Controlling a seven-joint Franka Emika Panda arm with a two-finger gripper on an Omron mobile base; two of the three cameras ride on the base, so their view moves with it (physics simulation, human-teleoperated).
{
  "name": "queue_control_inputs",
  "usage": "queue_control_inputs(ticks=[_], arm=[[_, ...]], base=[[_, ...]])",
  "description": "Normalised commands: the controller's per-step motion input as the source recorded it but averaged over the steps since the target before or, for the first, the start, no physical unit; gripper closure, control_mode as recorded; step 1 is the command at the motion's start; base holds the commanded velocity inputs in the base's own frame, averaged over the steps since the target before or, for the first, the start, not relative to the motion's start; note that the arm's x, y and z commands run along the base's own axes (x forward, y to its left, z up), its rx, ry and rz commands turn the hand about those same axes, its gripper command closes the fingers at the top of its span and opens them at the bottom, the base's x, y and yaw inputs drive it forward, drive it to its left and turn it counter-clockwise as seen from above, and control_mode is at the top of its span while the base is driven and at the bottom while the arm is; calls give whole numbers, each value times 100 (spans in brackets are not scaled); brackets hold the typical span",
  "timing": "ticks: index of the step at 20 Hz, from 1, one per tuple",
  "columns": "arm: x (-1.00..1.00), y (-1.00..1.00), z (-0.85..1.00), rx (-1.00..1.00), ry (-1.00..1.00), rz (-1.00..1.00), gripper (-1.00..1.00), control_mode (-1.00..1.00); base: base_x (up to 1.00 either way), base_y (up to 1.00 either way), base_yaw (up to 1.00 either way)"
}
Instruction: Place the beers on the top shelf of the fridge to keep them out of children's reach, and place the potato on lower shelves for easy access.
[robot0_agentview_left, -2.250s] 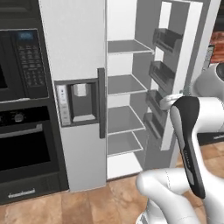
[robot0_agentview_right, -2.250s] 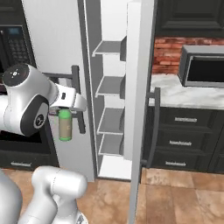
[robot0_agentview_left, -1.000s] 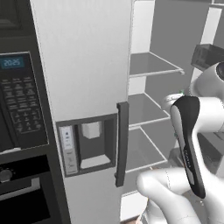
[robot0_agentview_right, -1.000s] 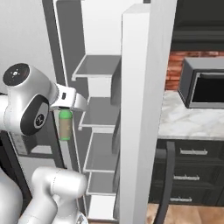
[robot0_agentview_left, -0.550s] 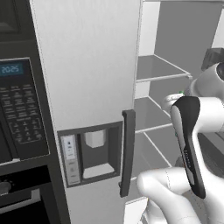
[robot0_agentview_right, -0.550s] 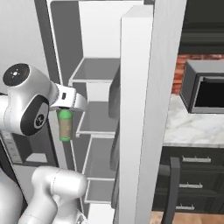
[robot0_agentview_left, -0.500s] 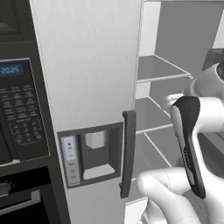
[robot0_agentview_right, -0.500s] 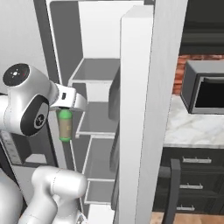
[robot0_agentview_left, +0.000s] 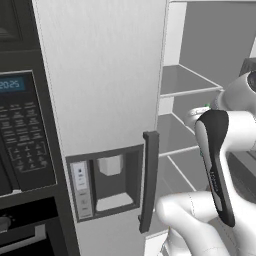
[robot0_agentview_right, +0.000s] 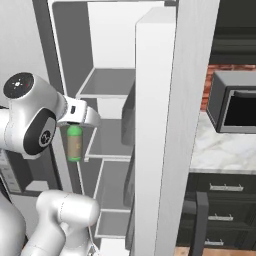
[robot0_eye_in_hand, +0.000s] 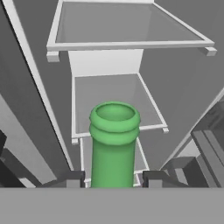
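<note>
You had driven the base closer, so the open fridge loomed larger. Your gripper stayed clamped on the beer bottle, hanging below the top shelf's front rim, not yet ready for placing.

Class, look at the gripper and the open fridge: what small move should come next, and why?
Probably raise the beer and carry it forward. The gripper is shut on it, outside the fridge, and it hangs below the top shelf, on which it belongs.
</note>
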Motion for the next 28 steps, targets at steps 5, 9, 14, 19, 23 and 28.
queue_control_inputs(ticks=[5, 9, 14, 19, 23, 28], arm=[[0, 0, 0, 0, 0, 0, 100, 100], [0, 0, 0, 0, 0, 0, 100, 100], [0, 0, 0, 0, 0, 0, 100, 100], [6, 0, 0, 0, -12, 0, 100, -100], [3, 0, 11, 2, -33, 3, 100, -100], [15, 0, 32, 0, -15, 4, 100, -100]], base=[[25, -23, 0], [18, -36, 0], [19, -17, 0], [8, 0, 0], [0, 0, 0], [0, 0, 0]])
